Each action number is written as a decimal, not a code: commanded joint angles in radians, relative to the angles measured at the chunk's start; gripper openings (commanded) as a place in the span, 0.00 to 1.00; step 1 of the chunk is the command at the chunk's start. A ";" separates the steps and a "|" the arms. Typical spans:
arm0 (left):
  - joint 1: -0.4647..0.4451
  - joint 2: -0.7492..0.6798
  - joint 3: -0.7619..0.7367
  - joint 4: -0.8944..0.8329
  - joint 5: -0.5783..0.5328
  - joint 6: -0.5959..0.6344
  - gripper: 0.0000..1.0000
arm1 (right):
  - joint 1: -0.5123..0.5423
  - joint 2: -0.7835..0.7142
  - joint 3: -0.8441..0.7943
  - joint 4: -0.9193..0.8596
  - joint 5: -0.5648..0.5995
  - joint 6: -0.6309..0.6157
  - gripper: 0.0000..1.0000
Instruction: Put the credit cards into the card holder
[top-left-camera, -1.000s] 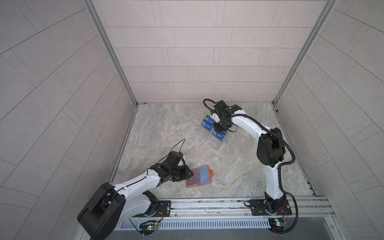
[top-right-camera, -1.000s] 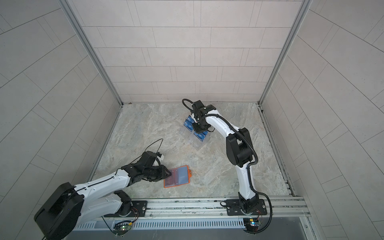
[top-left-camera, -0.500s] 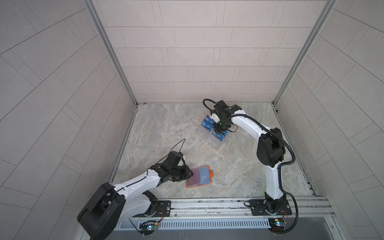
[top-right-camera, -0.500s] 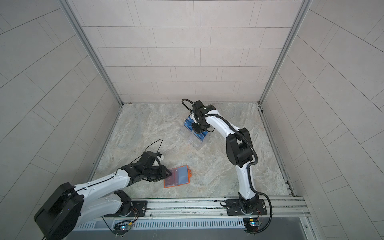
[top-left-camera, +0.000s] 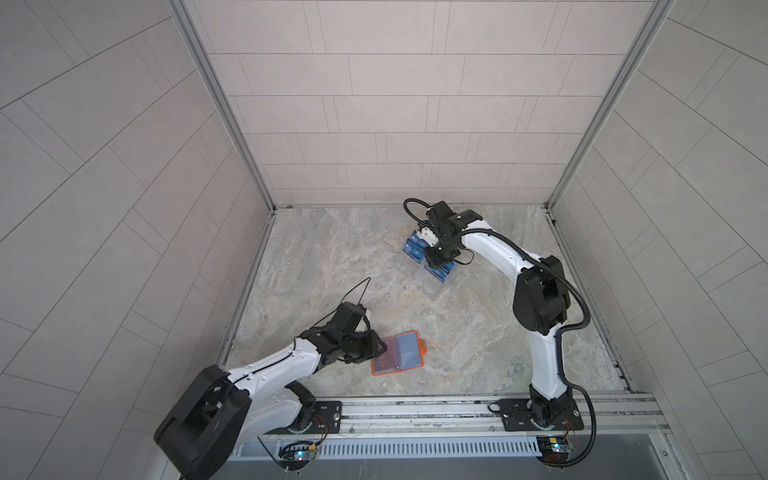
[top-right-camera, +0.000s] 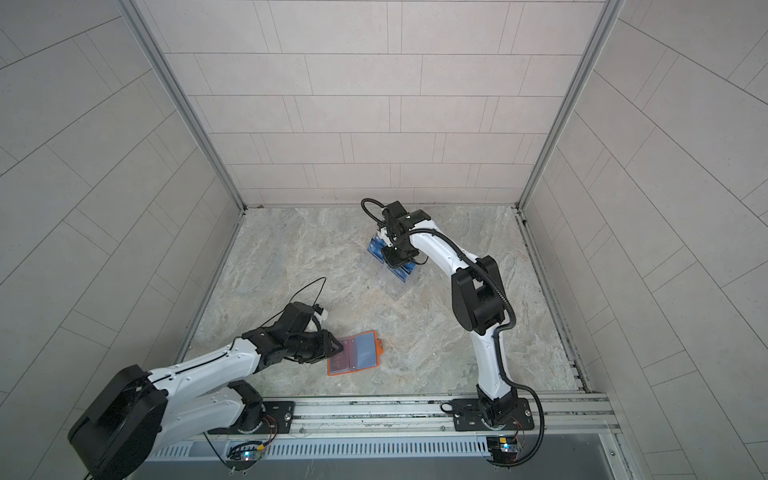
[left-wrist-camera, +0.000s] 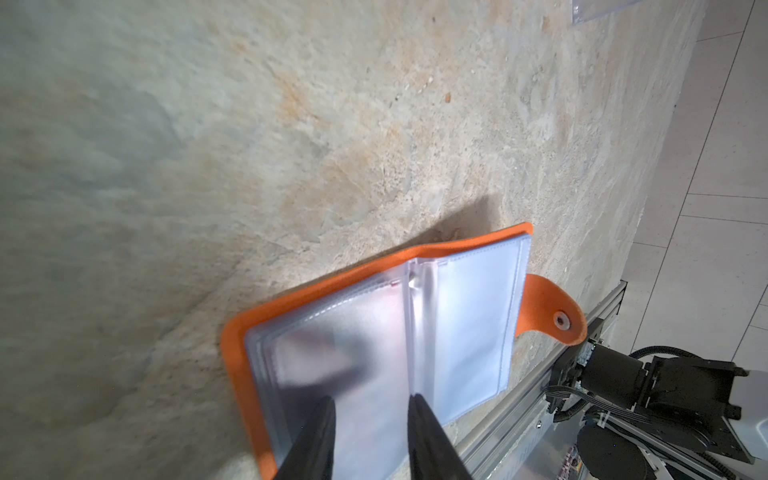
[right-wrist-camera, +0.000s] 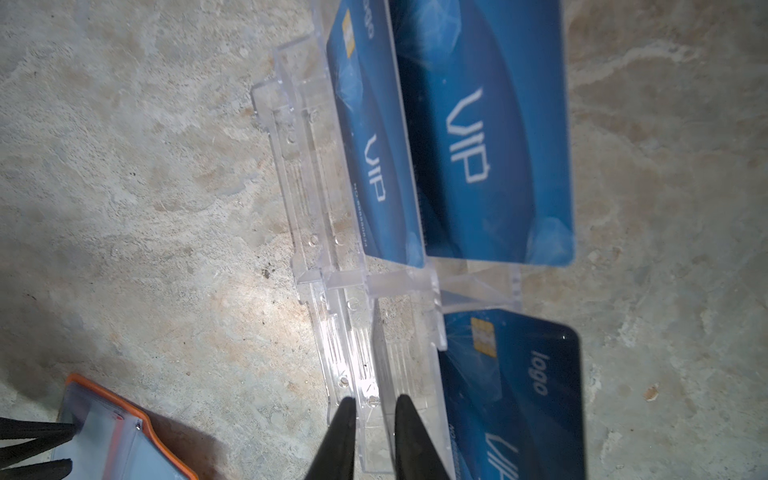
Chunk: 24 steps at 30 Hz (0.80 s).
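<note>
Lying open beneath the left hand (left-wrist-camera: 370, 409), the card holder (left-wrist-camera: 465, 324).

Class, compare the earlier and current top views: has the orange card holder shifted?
No. The card holder lies at the same spot and angle, measured against the front rail, in both top views.

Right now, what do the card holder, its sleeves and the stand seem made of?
Card holder: matte orange leather-like cover, possibly synthetic. Sleeves: thin frosted plastic, catching glare. Stand: rigid clear plastic, likely acrylic; the floor shows through.
</note>
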<state>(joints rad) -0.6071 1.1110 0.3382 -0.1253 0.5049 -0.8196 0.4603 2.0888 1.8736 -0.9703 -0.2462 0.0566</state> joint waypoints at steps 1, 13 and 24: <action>0.003 0.004 0.002 -0.062 -0.026 0.014 0.35 | 0.008 0.008 -0.005 -0.021 0.015 -0.027 0.17; 0.002 0.004 0.003 -0.065 -0.026 0.016 0.35 | 0.013 0.019 0.006 -0.031 0.044 -0.048 0.12; 0.003 0.005 0.006 -0.073 -0.031 0.016 0.36 | 0.006 0.011 0.038 -0.039 0.038 -0.109 0.05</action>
<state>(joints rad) -0.6071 1.1110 0.3389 -0.1261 0.5045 -0.8181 0.4664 2.0888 1.8767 -0.9760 -0.2047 -0.0097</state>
